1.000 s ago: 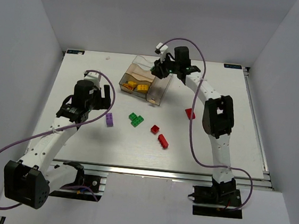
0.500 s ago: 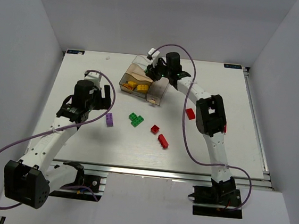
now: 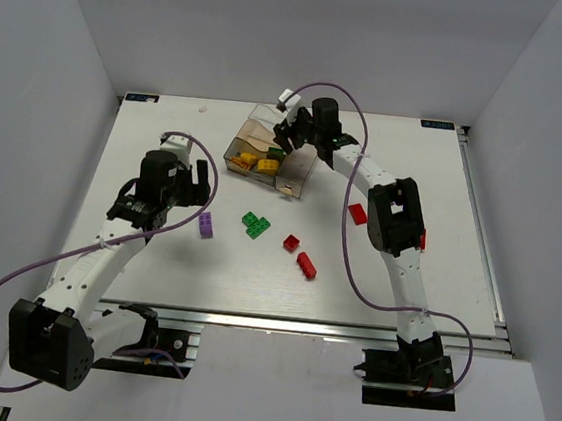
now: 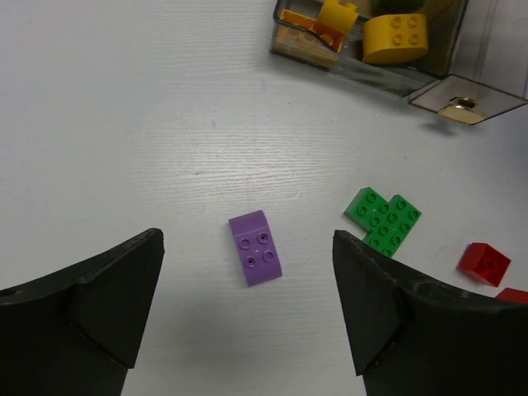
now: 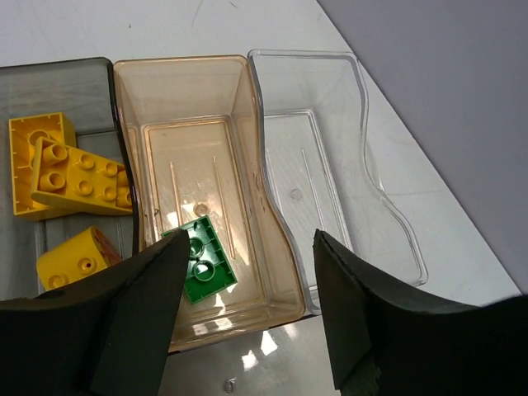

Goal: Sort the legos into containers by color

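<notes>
My left gripper (image 3: pixel 192 179) is open and empty, hovering over a light purple lego (image 4: pixel 256 247) that lies flat on the table, between my fingers in the left wrist view; it also shows in the top view (image 3: pixel 205 226). My right gripper (image 3: pixel 287 134) is open and empty above the divided box (image 3: pixel 294 180). Below it a green lego (image 5: pixel 202 262) lies upside down in the brownish compartment (image 5: pixel 186 70). Yellow legos (image 5: pixel 78 177) fill the grey compartment to its left. The clear compartment (image 5: pixel 322 181) holds nothing.
On the table lie joined green legos (image 3: pixel 254 224), two red legos (image 3: pixel 291 243) (image 3: pixel 306 265) and another red one (image 3: pixel 357 214) by the right arm. The left wrist view shows the green legos (image 4: pixel 384 221), a red one (image 4: pixel 484 262) and the box's near wall (image 4: pixel 363 74).
My right gripper has swung left over the box and a green lego now lies in the brownish compartment. The left arm has not moved.
</notes>
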Available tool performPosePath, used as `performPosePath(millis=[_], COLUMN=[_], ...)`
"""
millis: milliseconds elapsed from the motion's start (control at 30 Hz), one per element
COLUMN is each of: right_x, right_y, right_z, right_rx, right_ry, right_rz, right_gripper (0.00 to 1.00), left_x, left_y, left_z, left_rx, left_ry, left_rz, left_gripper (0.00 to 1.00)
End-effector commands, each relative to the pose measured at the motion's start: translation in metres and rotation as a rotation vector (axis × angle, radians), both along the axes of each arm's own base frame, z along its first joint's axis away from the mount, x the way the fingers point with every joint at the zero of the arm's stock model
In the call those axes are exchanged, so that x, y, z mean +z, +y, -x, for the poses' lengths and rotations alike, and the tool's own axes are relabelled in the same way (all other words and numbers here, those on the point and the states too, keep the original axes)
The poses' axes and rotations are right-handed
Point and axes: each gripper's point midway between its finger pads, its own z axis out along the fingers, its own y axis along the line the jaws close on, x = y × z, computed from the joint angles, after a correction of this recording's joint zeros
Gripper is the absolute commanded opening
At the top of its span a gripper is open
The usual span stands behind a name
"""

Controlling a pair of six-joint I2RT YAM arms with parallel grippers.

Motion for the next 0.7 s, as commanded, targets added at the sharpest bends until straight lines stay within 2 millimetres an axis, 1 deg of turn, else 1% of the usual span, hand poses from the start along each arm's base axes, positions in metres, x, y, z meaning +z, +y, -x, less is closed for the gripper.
performPosePath(millis=[0, 33, 67, 100, 133, 167, 200, 233, 267, 300, 333, 367, 400, 433, 467, 500, 533, 567, 600, 633, 667], right_x=[0.053, 0.068, 0.076, 0.084, 0.111, 0.106, 0.111, 0.137, 0.12, 0.119, 0.14, 0.135, 0.109, 0.121, 0.117, 0.092, 0.105, 0.106, 0.104, 0.103, 0.106], right_y=[0.005, 0.006, 0.001, -0.002, -0.011, -0.022, -0.028, -0.039, -0.064, -0.071, -0.084, -0.098, -0.1, -0.112, -0.115, -0.134, -0.134, -0.139, -0.145, -0.147, -0.149], right_z=[-0.006, -0.001, 0.0, 0.003, 0.005, 0.005, 0.01, 0.016, 0.015, 0.022, 0.032, 0.042, 0.067, 0.08, 0.096, 0.112, 0.133, 0.147, 0.171, 0.183, 0.194], right_rx=[0.005, 0.013, 0.001, -0.011, -0.054, -0.106, -0.142, -0.184, -0.317, -0.326, -0.358, -0.359, -0.315, -0.3, -0.284, -0.3, -0.243, -0.221, -0.171, -0.145, -0.125], right_ry=[-0.083, -0.082, -0.074, -0.058, -0.079, -0.056, -0.025, -0.033, 0.073, 0.092, 0.125, 0.191, 0.325, 0.348, 0.419, 0.514, 0.528, 0.546, 0.566, 0.568, 0.569], right_rz=[-0.071, -0.086, -0.095, -0.11, -0.131, -0.134, -0.152, -0.182, -0.202, -0.19, -0.244, -0.235, -0.208, -0.218, -0.23, -0.206, -0.228, -0.233, -0.249, -0.253, -0.263], right_gripper=[0.66, 0.6, 0.4, 0.26, 0.12, 0.0, 0.0, 0.0, 0.0, 0.0, 0.02, 0.05, 0.07, 0.1, 0.16, 0.2, 0.23, 0.35, 0.41, 0.55, 0.61], left_x=[0.006, 0.004, 0.003, 0.004, 0.003, 0.001, 0.0, -0.001, -0.002, -0.001, -0.002, -0.002, -0.007, -0.011, -0.012, -0.022, -0.026, -0.029, -0.036, -0.041, -0.046], left_y=[-0.016, -0.026, -0.034, -0.049, -0.056, -0.061, -0.072, -0.078, -0.082, -0.089, -0.087, -0.093, -0.099, -0.099, -0.103, -0.11, -0.113, -0.12, -0.129, -0.13, -0.131], left_z=[-0.003, -0.003, -0.002, -0.002, -0.002, -0.007, -0.005, -0.005, -0.01, -0.01, -0.014, -0.014, -0.013, -0.013, -0.012, -0.006, -0.006, -0.005, -0.003, -0.003, -0.003], left_rx=[-0.08, -0.126, -0.149, -0.211, -0.225, -0.229, -0.271, -0.277, -0.261, -0.258, -0.221, -0.2, -0.187, -0.146, -0.123, -0.112, -0.1, -0.12, -0.139, -0.149, -0.174], left_ry=[-0.043, -0.037, -0.03, -0.027, -0.018, 0.007, 0.037, 0.062, 0.11, 0.134, 0.153, 0.181, 0.223, 0.245, 0.268, 0.323, 0.338, 0.348, 0.388, 0.405, 0.42], left_rz=[0.053, 0.085, 0.123, 0.166, 0.182, 0.208, 0.25, 0.269, 0.296, 0.314, 0.322, 0.352, 0.358, 0.359, 0.384, 0.368, 0.354, 0.338, 0.301, 0.259, 0.205], left_gripper=[0.89, 0.85, 0.69, 0.58, 0.46, 0.27, 0.19, 0.12, 0.04, 0.0, 0.0, 0.0, 0.0, 0.0, 0.0, 0.04, 0.28, 0.41, 0.54, 0.67, 0.71])
